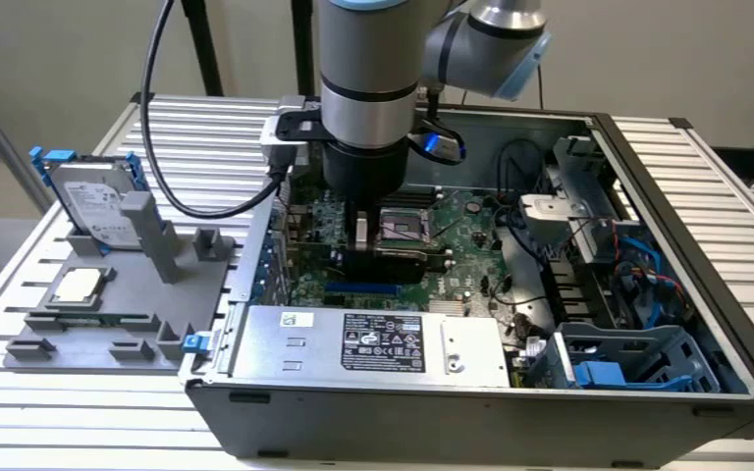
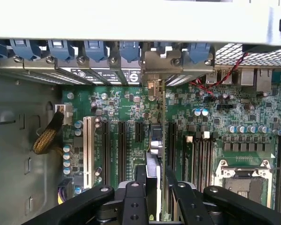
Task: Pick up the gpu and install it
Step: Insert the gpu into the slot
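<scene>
Inside the open computer case point(image 1: 391, 422), the gripper point(image 2: 154, 176) has its jaws closed on the gpu point(image 2: 163, 126), which stands edge-on to the wrist camera above the case's motherboard point(image 2: 131, 105). The card's metal bracket end is by the row of blue slot latches point(image 2: 94, 50) along the case's rear wall; whether the card is seated in a slot cannot be told. Beside the case, toward the exterior view's left, a grey parts tray point(image 1: 207, 294) on the slatted surface point(image 1: 63, 432) carries a hard drive point(image 1: 99, 208) in a blue-tabbed frame.
</scene>
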### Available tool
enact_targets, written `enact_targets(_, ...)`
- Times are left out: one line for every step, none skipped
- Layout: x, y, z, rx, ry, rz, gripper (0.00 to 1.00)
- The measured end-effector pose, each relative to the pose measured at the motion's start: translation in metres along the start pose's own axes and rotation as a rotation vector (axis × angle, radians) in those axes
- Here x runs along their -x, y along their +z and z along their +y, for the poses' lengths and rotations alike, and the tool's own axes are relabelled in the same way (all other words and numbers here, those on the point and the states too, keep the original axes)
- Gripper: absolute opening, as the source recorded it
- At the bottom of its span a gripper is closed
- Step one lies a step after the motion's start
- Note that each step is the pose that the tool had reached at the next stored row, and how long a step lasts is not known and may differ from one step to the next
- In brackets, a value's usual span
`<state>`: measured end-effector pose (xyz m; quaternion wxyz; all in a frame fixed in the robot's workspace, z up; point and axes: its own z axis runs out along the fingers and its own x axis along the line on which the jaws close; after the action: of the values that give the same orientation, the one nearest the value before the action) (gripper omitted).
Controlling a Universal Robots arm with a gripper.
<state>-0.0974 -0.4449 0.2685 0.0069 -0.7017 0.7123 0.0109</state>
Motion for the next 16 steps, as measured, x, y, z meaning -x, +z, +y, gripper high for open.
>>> enact_targets(0.0,0.0001,0.0001,0.0001,0.0,0.0001,0.0)
enact_targets(0.0,0.0004,0.0002,0.0,0.0,0.0001,0.0)
enact_targets(0.0001,0.0008,0.0003,-0.0001,0.0,-0.0001,0.0)
enact_targets(0.0001,0.0013,0.0006,-0.0001,0.0,-0.0001,0.0)
enact_targets(0.0001,0.0018,0.0009,-0.0001,0.0,-0.0001,0.0)
enact_targets(0.0,0.0024,0.0014,0.0,0.0,0.0,0.0)
enact_targets(0.0,0.003,0.0018,-0.0001,0.001,0.0,0.0)
enact_targets(0.0,0.0036,0.0023,-0.0001,0.001,0.0,0.0)
enact_targets(-0.0001,0.0043,0.0025,-0.0001,0.002,-0.0001,0.0)
enact_targets(-0.0001,0.0048,0.0026,-0.0001,0.002,-0.0001,0.0)
enact_targets(-0.0001,0.0053,0.0026,-0.0001,0.003,-0.0001,0.0)
enact_targets(-0.0001,0.0058,0.0026,-0.0001,0.003,-0.0001,0.0)
enact_targets(-0.0001,0.0062,0.0027,-0.0001,0.004,0.0,0.0)
enact_targets(-0.0001,0.0065,0.0027,-0.0001,0.005,0.0,0.0)
enact_targets(-0.0001,0.0068,0.0027,-0.0001,0.006,0.0001,0.0)
enact_targets(-0.0002,0.0072,0.0027,-0.0001,0.006,0.0,0.0)
